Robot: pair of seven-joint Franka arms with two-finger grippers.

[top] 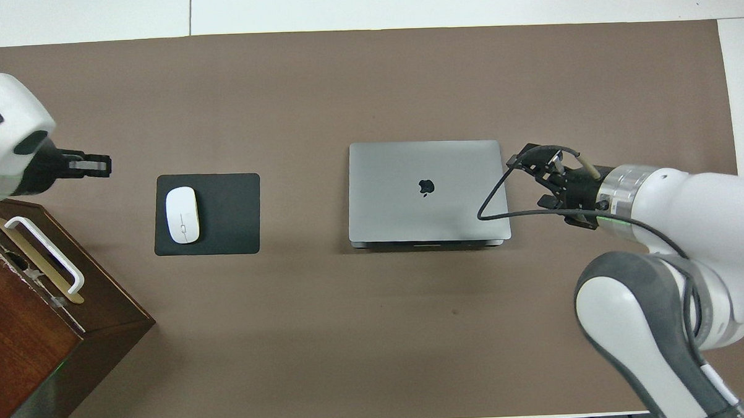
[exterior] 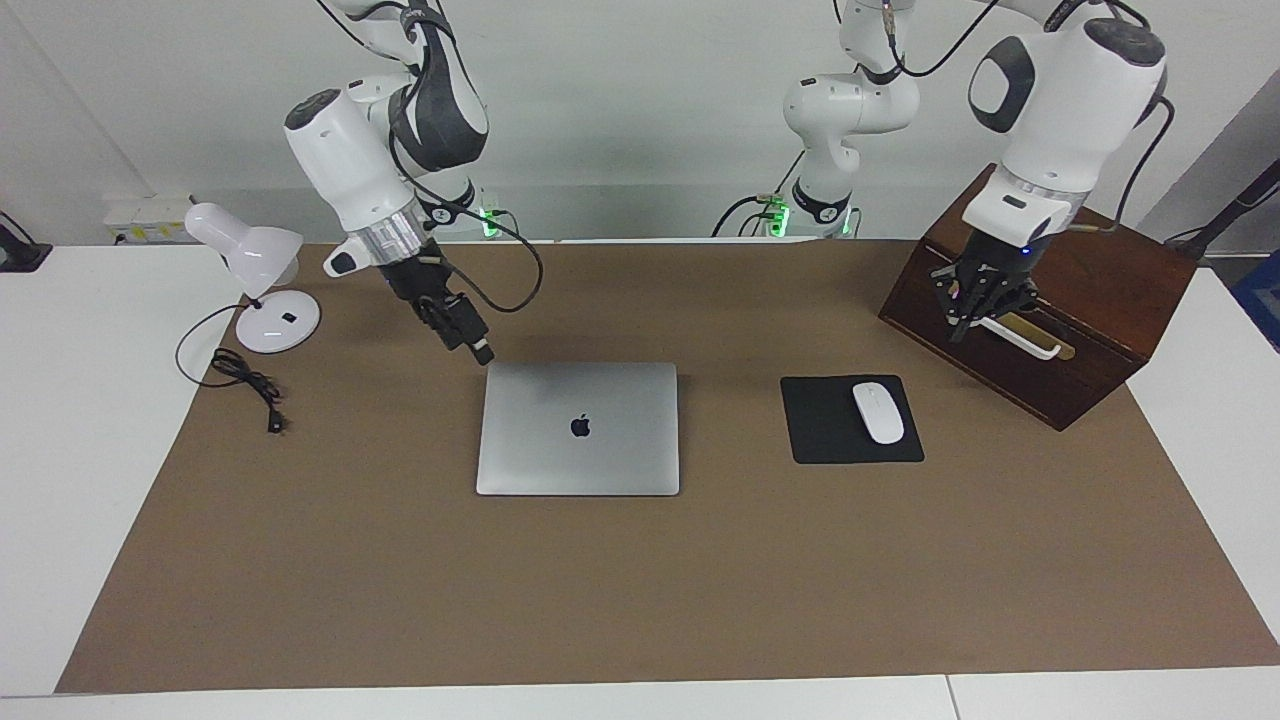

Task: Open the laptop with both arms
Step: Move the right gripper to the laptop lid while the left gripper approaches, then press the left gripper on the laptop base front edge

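The laptop (exterior: 578, 428) lies flat and fully closed near the middle of the brown mat (exterior: 640, 600) that covers most of the bench. Its lid is a thin silver-grey rectangle with rounded corners and a dark apple logo at its centre. In the overhead view a narrow dark strip — the side of the base — shows under the lid along the edge nearest the robots. All four edges run parallel to the bench edges.

The right gripper (exterior: 478, 347) is tilted downward and hangs well above the mat beside the laptop corner that lies nearest the robots, toward the right arm's end of the bench. It does not touch the laptop; whether its fingers are parted or together cannot be told.

The left gripper (exterior: 972, 318) hangs in front of the sloped face of the wooden box (exterior: 1090, 300), which stands at the left arm's end of the bench near the edge closest to the robots. The gripper is at the white handle (exterior: 1020, 338) of that box; the state of its fingers cannot be told.

Between laptop and box lies a black mouse pad (exterior: 830, 425) with a white mouse (exterior: 878, 412) on it. A white desk lamp (exterior: 260, 290) and its black cable (exterior: 245, 380) stand at the right arm's end — near the mat corner closest to the robots.
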